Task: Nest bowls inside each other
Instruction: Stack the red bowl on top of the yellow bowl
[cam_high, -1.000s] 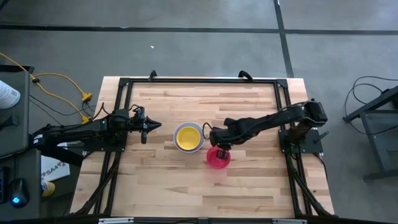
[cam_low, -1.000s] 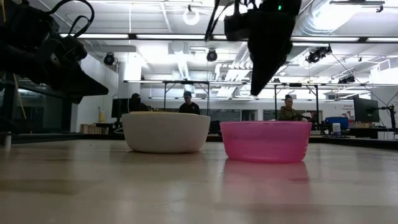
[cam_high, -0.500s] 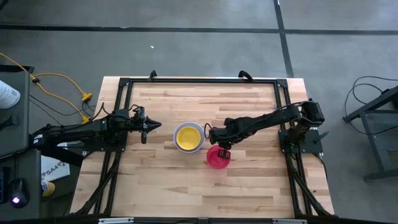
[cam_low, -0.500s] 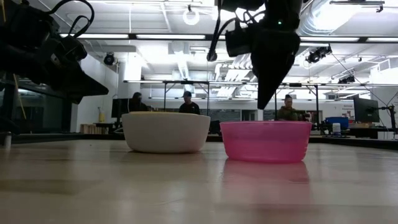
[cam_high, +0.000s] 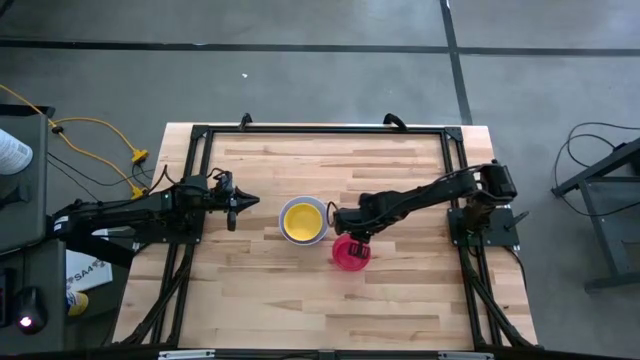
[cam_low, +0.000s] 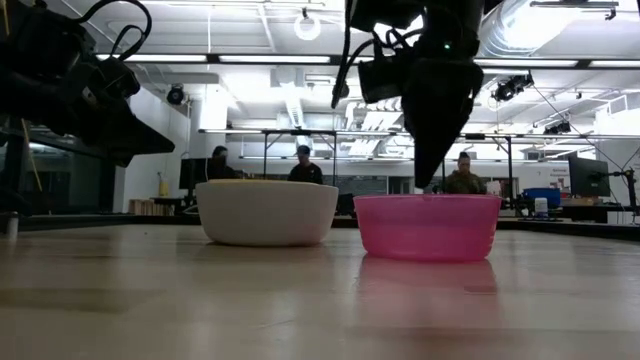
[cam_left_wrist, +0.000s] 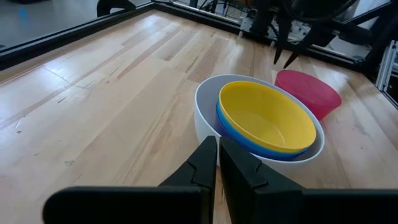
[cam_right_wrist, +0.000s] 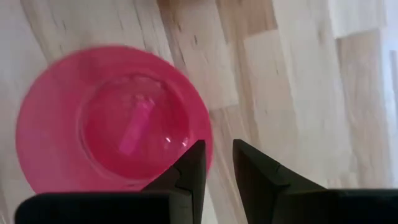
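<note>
The red bowl, apart on the table just beside the white bowl holding the nested stack, is judged light, thin-walled and slippery, best pinched at its rim, over which the right gripper is poised with fingers parted, holding nothing, while the left gripper waits clenched and empty

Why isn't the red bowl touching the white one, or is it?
Apart. The low view shows a clear gap between the red bowl and the white bowl, with the room visible through it.

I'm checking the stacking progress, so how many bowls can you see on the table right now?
4: a white bowl mid-table holding a blue bowl with a yellow bowl inside it, and a red bowl standing alone beside the stack. Another could be hidden within the stack.
</note>
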